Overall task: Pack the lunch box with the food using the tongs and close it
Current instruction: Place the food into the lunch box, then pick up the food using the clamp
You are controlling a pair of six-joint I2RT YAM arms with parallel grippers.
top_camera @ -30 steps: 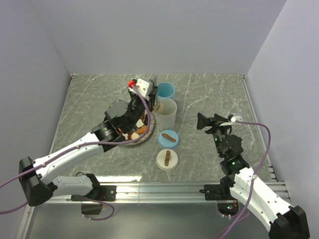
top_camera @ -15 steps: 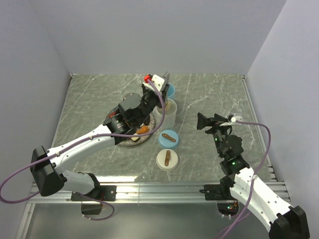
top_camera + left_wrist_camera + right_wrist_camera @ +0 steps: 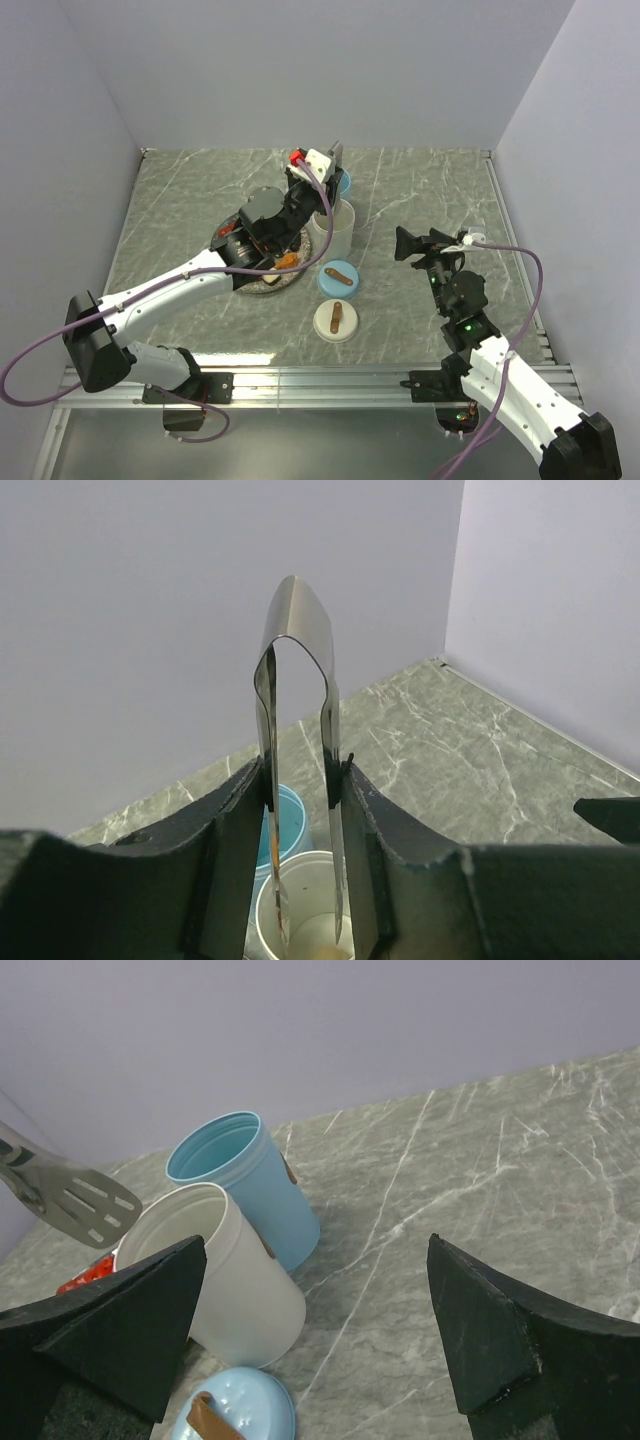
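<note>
My left gripper (image 3: 298, 780) (image 3: 318, 176) is shut on the tongs (image 3: 296, 630), pressing both thin metal arms. Their looped end points up and their tips hang slightly apart over the mouth of the lunch box's white cup (image 3: 300, 875) (image 3: 337, 232). A pale piece lies at the bottom of that cup. The blue cup (image 3: 338, 184) (image 3: 245, 1175) stands just behind it. More food (image 3: 287, 261) lies on the plate (image 3: 258, 288) under my left arm. The tongs' slotted tip (image 3: 75, 1198) shows above the white cup (image 3: 225, 1280). My right gripper (image 3: 408, 244) is open and empty, to the cups' right.
A blue lid (image 3: 338, 277) (image 3: 235, 1410) and a white lid (image 3: 336, 320), each with a brown strip handle, lie in front of the cups. Grey walls close in the table on three sides. A metal rail (image 3: 320, 378) runs along the near edge.
My left arm has swung the tongs right from over the plate to over the white cup. The right arm has not moved.
</note>
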